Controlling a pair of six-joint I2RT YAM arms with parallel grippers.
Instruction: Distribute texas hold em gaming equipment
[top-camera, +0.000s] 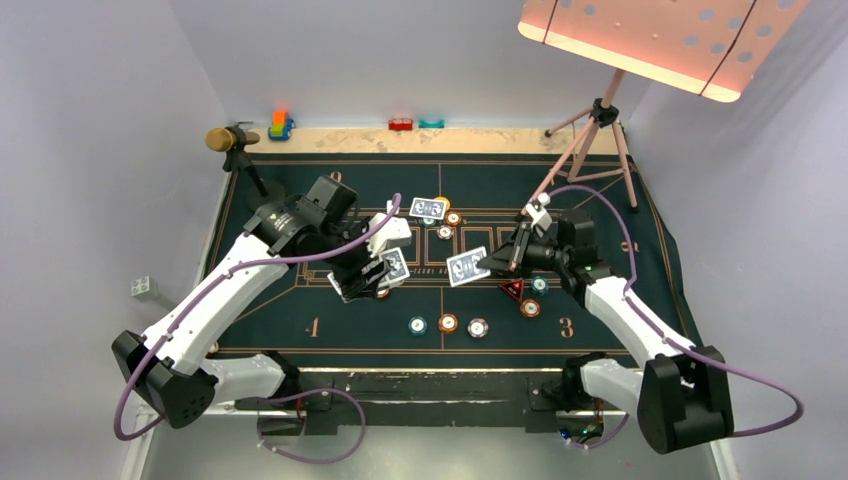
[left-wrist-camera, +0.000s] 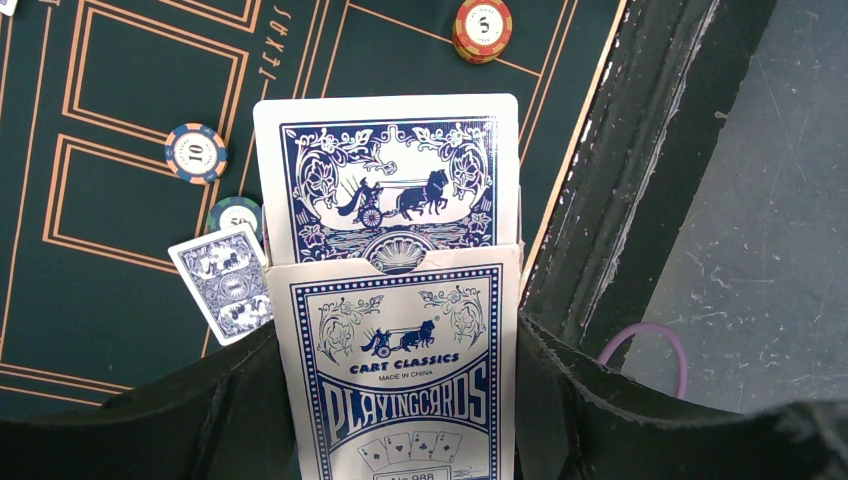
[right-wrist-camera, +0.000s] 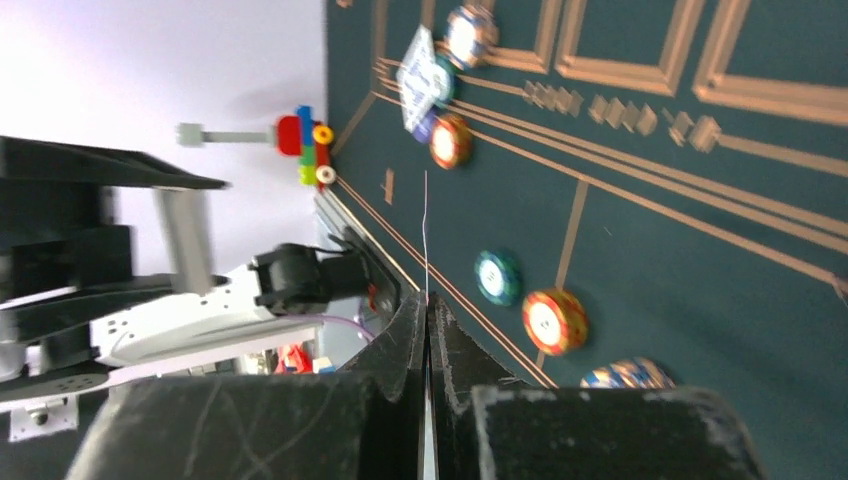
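In the left wrist view the card box (left-wrist-camera: 405, 380) runs off the bottom edge and hides the lower half of the deck (left-wrist-camera: 388, 170) standing in it. A teal chip (left-wrist-camera: 235, 213) sits half behind the deck. In the right wrist view the card (right-wrist-camera: 425, 240) in the right end effector (right-wrist-camera: 427, 310) shows edge-on, a thin line. A striped chip (right-wrist-camera: 625, 375) is partly hidden behind that end effector.

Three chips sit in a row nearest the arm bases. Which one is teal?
The leftmost chip, on the left arm's side, is teal. The middle chip is orange, and the rightmost chip is striped dark blue and white.
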